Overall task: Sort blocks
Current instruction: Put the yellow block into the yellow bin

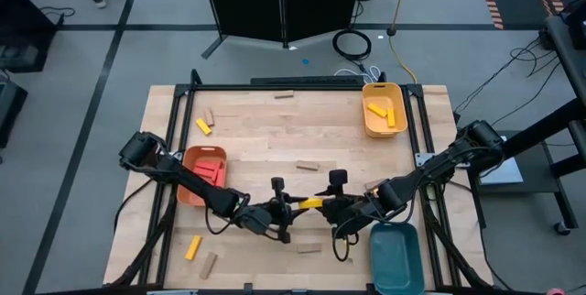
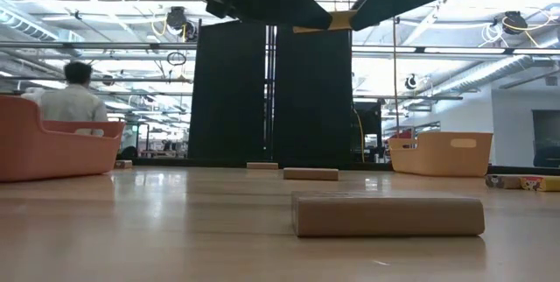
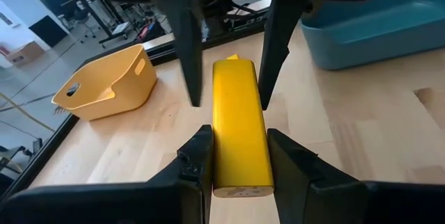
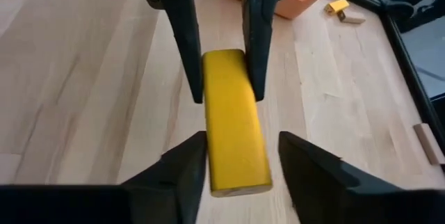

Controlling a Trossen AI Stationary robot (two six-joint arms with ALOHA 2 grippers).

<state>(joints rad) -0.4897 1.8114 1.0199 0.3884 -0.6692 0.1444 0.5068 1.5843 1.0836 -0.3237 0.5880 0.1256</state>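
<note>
Writing or labels cannot be read on anything. Above the near middle of the tabletop (image 1: 302,139), a yellow block (image 1: 312,202) hangs between both arms. The left gripper (image 3: 238,156) has its jaws pressed tight on one end; the right gripper (image 4: 240,156) faces it, jaws straddling the other end, one side not yet touching, so the left grip alone is certain. Three trays sit here: an orange tray (image 1: 189,188) at left holding red blocks (image 1: 211,167), a yellow tray (image 1: 371,119) far right holding two yellow ones, a teal tray (image 1: 396,256) near right. Two more yellow blocks and about seven tan blocks (image 1: 308,165) lie scattered.
</note>
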